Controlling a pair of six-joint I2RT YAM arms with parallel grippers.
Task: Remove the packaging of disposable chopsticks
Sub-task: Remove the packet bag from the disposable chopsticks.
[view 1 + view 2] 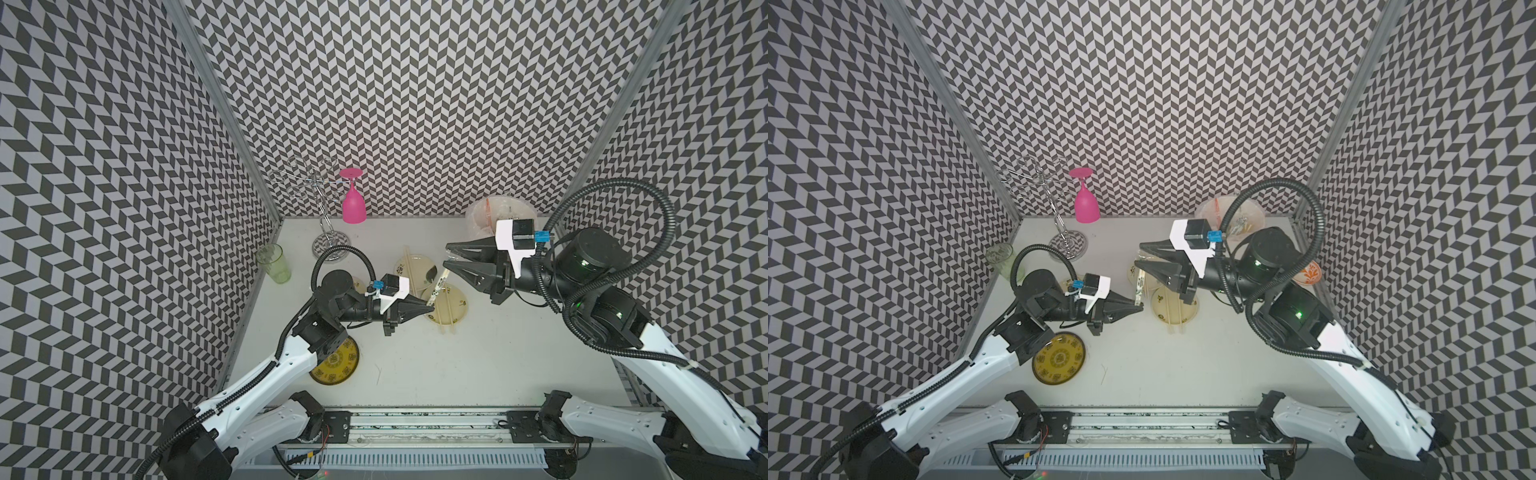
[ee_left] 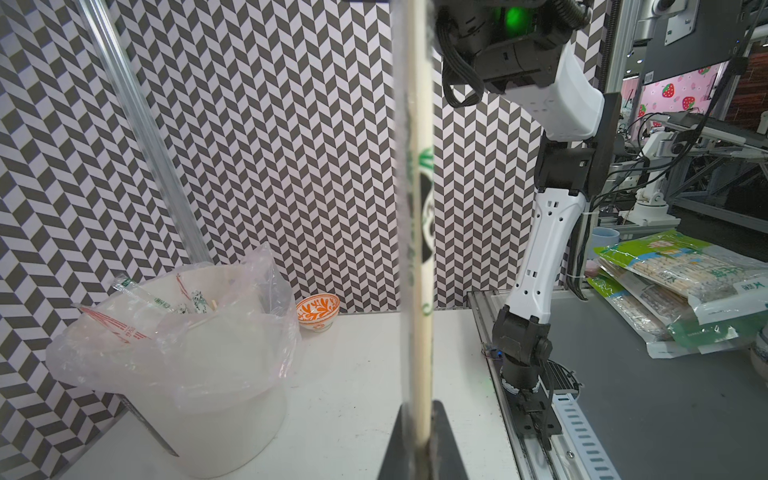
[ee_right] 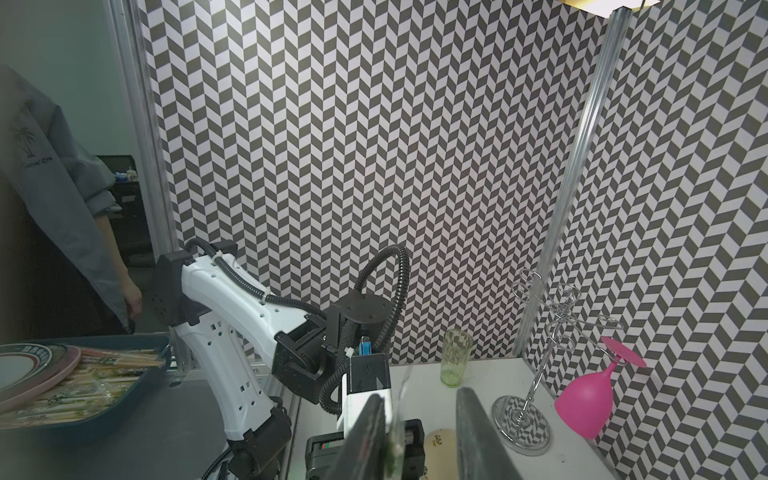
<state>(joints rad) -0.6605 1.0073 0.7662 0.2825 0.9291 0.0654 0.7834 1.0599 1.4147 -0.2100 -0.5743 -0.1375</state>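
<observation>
Roughly at the middle of both top views, the left gripper (image 1: pixel 431 308) (image 1: pixel 1140 306) is pressed together on the lower end of a clear plastic sleeve (image 1: pixel 439 286) (image 1: pixel 1139 286) printed in green and black. The sleeve slants up and away from those jaws, raised over the table (image 1: pixel 478 365). In the left wrist view the sleeve (image 2: pixel 417 208) runs up the centre of the frame out of the clamped gripper (image 2: pixel 419 449), with a pale chopstick (image 2: pixel 422 353) showing inside it.

The right gripper (image 1: pixel 446 256) (image 1: pixel 1139 256) sits at the sleeve's upper end with its jaws spread. In the right wrist view a gap shows between the gripper's (image 3: pixel 419 415) two fingers, and the sleeve's tip (image 3: pixel 401 399) stands in that gap close against one finger; whether it touches cannot be told.

Below the sleeve lie two cream plates, a nearer one (image 1: pixel 457 309) and a farther one (image 1: pixel 415 257), each with bare chopsticks (image 1: pixel 445 316) laid across it. A yellow patterned plate (image 1: pixel 336 361) lies lower left, partly under the left arm. A lined white bin (image 2: pixel 166 353) at the lower left of the left wrist view holds empty sleeves (image 2: pixel 137 291), and an orange bowl (image 2: pixel 318 307) stands just beside it. A green cup (image 1: pixel 274 264) and a pink goblet (image 1: pixel 353 203) hanging from a wire rack (image 1: pixel 320 187) sit toward the upper left of the table.
</observation>
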